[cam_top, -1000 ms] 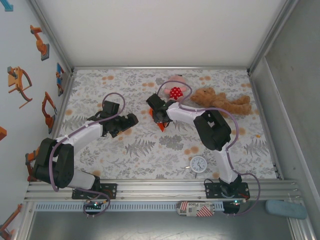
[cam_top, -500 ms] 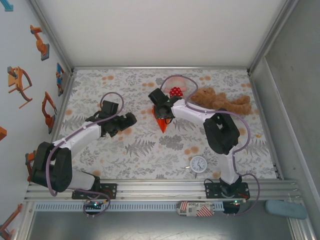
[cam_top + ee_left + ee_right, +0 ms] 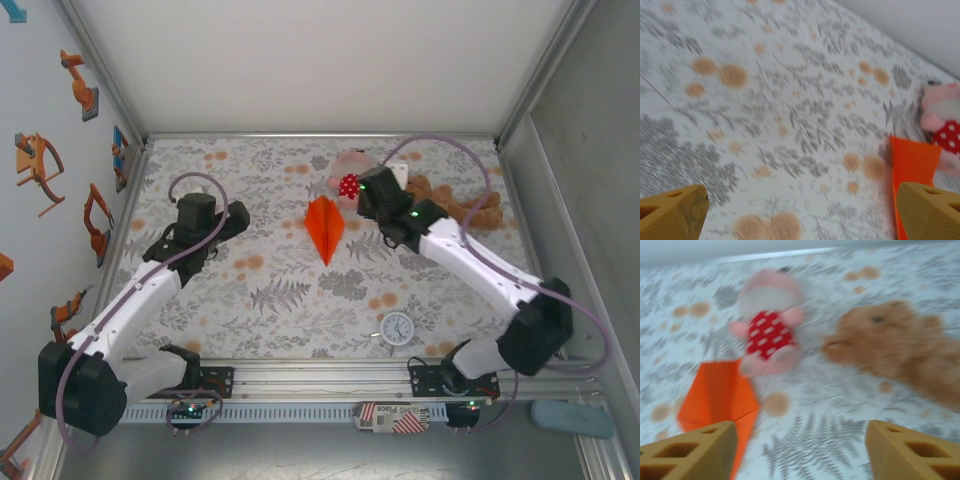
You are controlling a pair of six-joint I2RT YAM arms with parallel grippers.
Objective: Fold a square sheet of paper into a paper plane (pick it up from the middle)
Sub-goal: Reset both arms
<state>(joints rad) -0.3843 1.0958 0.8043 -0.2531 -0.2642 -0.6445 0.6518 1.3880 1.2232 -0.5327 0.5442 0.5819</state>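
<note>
Orange and folded to a point, the paper plane (image 3: 324,228) lies flat on the patterned worktop (image 3: 280,300), between my two end effectors and touched by neither. Its tip points back toward the arm bases.

My right end effector (image 3: 362,195) hovers just to the right of the plane's wide end, jaws spread wide with nothing between them. On its wrist camera the plane (image 3: 717,395) lies ahead and to the left, partly behind the left finger (image 3: 695,452). The pink spotted plush toy (image 3: 770,327) lies straight ahead, its feet touching or overlapping the paper's edge, and the brown teddy bear (image 3: 900,355) is ahead to the right.

My left end effector (image 3: 236,216) sits well to the left of the plane, also wide and empty. From its wrist, the plane (image 3: 912,165) shows just beyond the right finger (image 3: 930,210).
</note>
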